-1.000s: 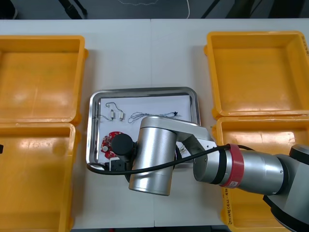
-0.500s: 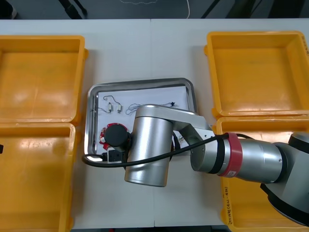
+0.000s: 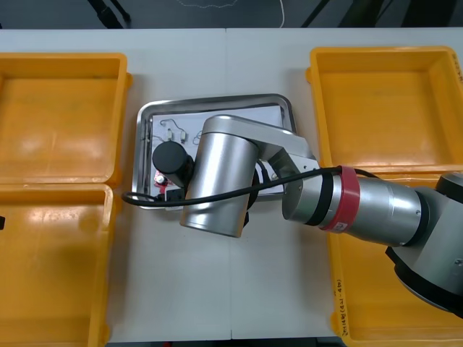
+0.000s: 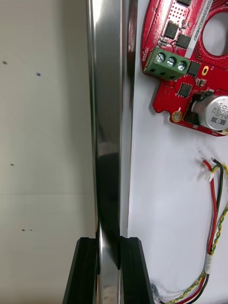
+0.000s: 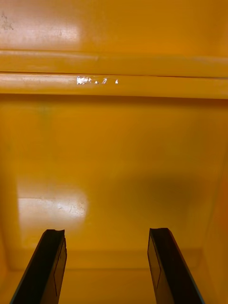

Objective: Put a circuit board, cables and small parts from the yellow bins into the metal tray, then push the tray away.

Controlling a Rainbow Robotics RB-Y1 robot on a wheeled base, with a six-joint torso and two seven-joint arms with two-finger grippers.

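Right wrist view: right tool (image 4: 109, 247) clamped on the shiny metal tray (image 4: 107, 118); best pushed level, straight to the far edge of the light desk (image 3: 217, 58). Left tool (image 5: 107, 237) open over a yellow bin (image 5: 114, 156).

Shiny metal tray (image 3: 224, 98), white inside, lies slightly askew mid-table between yellow bins (image 3: 58, 116). Round red board (image 4: 172, 92) lies flat in its near left corner, red-and-yellow cable (image 4: 216, 223) alongside.
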